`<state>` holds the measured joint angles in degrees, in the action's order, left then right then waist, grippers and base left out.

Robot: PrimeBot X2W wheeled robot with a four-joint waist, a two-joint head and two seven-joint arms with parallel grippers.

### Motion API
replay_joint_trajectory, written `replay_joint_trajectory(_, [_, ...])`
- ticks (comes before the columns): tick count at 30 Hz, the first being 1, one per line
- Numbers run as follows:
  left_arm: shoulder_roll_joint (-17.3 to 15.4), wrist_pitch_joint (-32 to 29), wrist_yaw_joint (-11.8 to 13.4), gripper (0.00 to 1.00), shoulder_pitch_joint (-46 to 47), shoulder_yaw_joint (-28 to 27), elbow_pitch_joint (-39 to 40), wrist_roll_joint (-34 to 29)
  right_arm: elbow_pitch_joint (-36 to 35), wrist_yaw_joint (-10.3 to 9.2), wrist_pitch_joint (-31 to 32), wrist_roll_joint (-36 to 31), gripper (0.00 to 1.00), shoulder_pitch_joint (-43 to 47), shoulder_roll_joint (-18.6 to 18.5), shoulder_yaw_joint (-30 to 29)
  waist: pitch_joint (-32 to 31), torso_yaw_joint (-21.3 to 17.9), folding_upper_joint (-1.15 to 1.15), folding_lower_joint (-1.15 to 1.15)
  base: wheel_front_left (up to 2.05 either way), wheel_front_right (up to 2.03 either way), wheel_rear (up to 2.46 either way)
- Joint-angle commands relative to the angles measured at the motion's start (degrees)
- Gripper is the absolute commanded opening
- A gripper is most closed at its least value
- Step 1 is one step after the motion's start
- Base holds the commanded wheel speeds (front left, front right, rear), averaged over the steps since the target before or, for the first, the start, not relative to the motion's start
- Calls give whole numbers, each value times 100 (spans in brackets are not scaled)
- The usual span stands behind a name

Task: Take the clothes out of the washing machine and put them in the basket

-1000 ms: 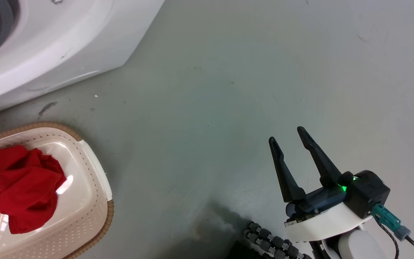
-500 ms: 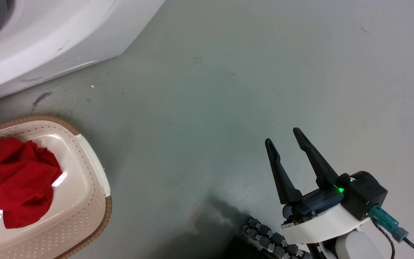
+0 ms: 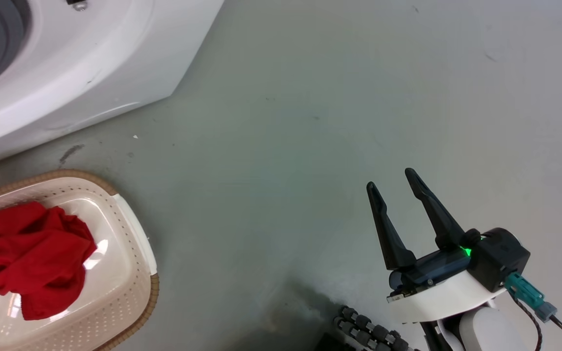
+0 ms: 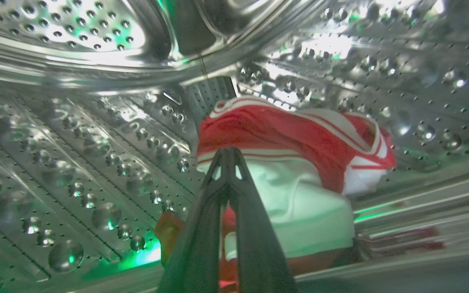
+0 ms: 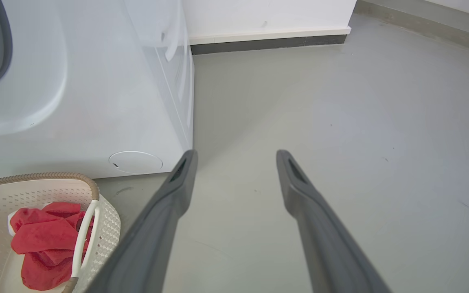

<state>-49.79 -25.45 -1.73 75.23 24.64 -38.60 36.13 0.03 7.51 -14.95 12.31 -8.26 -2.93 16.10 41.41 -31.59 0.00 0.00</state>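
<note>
Grey floor (image 3: pixel 310 122), white wall (image 5: pixel 267 16), dark skirting (image 5: pixel 267 42) between.

We see open grey floor (image 3: pixel 310 122) ahead and to the right of the right end effector (image 3: pixel 389 178), whose fingers are spread above it; a hand could pass freely there as far as the wall (image 5: pixel 267 16). To its left the washing machine (image 3: pixel 90 63) blocks the way, and the basket (image 3: pixel 153 292) stands close before it, a red garment (image 3: pixel 32 258) heaped inside. Inside the drum (image 4: pixel 75 134), the left end effector (image 4: pixel 227 151), fingers pressed together, has the striped garment (image 4: pixel 291 134) right at its tips, with curved steel walls close all around
</note>
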Motion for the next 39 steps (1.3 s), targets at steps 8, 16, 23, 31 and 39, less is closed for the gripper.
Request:
replay_joint_trajectory(8, [481, 1951, 281, 0, -850, -166, -177, -48, 24, -5, 71, -197, 100, -108, 9, -229, -619, 360, 0, 0, 0, 0, 0])
replay_joint_trajectory(16, [948, 3224, 395, 0, -1578, -237, -370, 70, -22, -5, 280, -342, 100, 3, 7, -388, -1108, 660, 0, 0, 0, 0, 0])
replay_joint_trajectory(23, [1142, 3571, 328, 0, -2002, -263, -397, 238, -88, -4, 415, -408, 100, 116, 7, -387, -1298, 820, 0, 0, 0, 0, 0])
replay_joint_trajectory(31, [1018, 3399, 94, 100, -2080, -258, -451, 394, -114, -4, 420, -389, 100, 133, 8, -395, -1296, 865, 0, 0, 0, 0, 0])
replay_joint_trajectory(39, [652, 2709, -230, 100, -1654, -123, -491, 392, -52, -4, 336, -268, 100, 37, 7, -324, -1103, 793, 0, 0, 0, 0, 0])
